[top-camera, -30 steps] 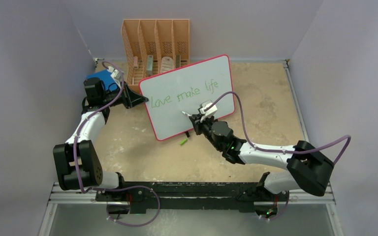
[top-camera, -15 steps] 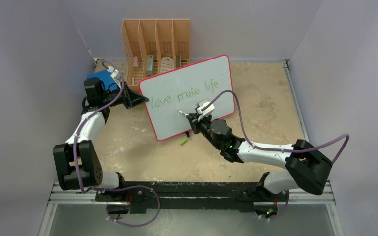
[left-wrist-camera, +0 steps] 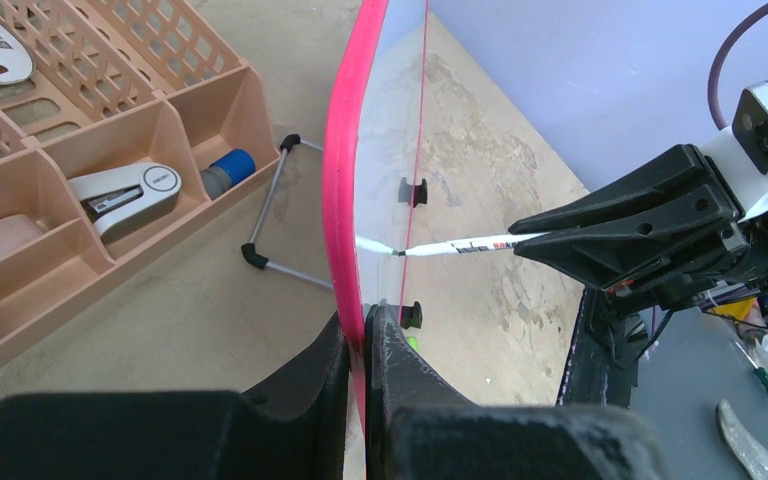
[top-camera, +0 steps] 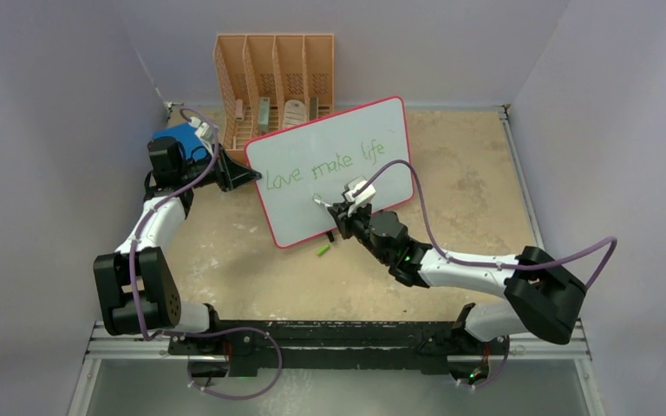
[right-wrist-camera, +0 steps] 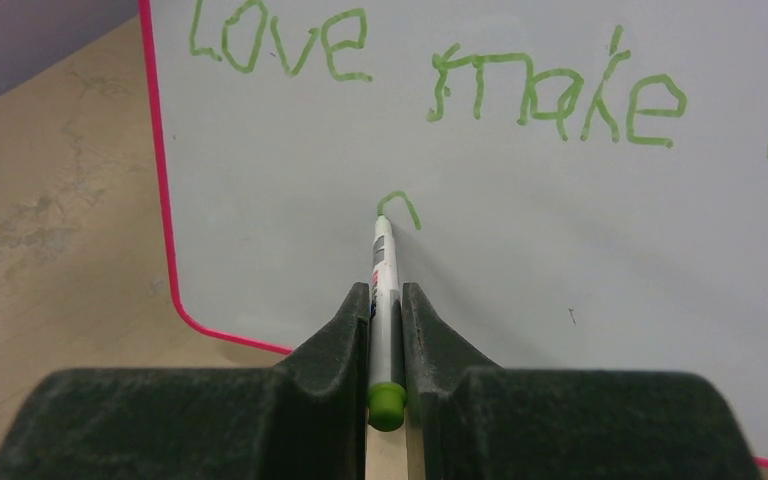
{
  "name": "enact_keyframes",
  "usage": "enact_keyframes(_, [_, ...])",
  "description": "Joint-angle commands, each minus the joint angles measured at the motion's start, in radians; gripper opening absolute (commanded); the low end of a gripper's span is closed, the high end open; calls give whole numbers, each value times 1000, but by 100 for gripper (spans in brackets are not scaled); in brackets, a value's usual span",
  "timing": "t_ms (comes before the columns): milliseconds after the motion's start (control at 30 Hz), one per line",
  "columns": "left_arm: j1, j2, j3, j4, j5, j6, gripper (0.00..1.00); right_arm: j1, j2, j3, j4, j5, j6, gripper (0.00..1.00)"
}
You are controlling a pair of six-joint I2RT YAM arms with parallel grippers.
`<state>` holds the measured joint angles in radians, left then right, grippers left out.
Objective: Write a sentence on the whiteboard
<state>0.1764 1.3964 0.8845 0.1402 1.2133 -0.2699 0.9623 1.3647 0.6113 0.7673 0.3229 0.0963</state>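
Observation:
The whiteboard (top-camera: 308, 217) stands tilted on the table, with a red-pink rim and a glossy white face. The sentence (top-camera: 325, 166) in green reads "love make life" on one line. A short green curved stroke (right-wrist-camera: 400, 205) sits below "make" (right-wrist-camera: 560, 90). My right gripper (right-wrist-camera: 385, 292) is shut on a white marker (right-wrist-camera: 383, 262) with a green end, its tip touching the board at that stroke. It also shows in the top view (top-camera: 340, 208). My left gripper (left-wrist-camera: 364, 318) is shut on the board's left rim (left-wrist-camera: 345, 180); it also shows in the top view (top-camera: 241, 176).
A tan slotted organizer (top-camera: 273, 82) stands behind the board and holds a stapler (left-wrist-camera: 125, 190) and other small items. A blue book (top-camera: 178, 139) lies by the left arm. A green cap (top-camera: 323, 250) lies on the table in front of the board. A wire stand (left-wrist-camera: 280, 265) props the board.
My right gripper has shifted slightly left along the board with the marker in it. The left gripper and the board have not moved.

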Motion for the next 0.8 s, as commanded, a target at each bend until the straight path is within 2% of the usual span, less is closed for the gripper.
enact_keyframes(0, [5, -31, 16, 64, -11, 34, 0, 0, -32, 13, -31, 39, -5, 0])
enact_keyframes(767, [5, -32, 16, 63, -12, 34, 0, 1, -51, -21, -100, 65, 12, 0])
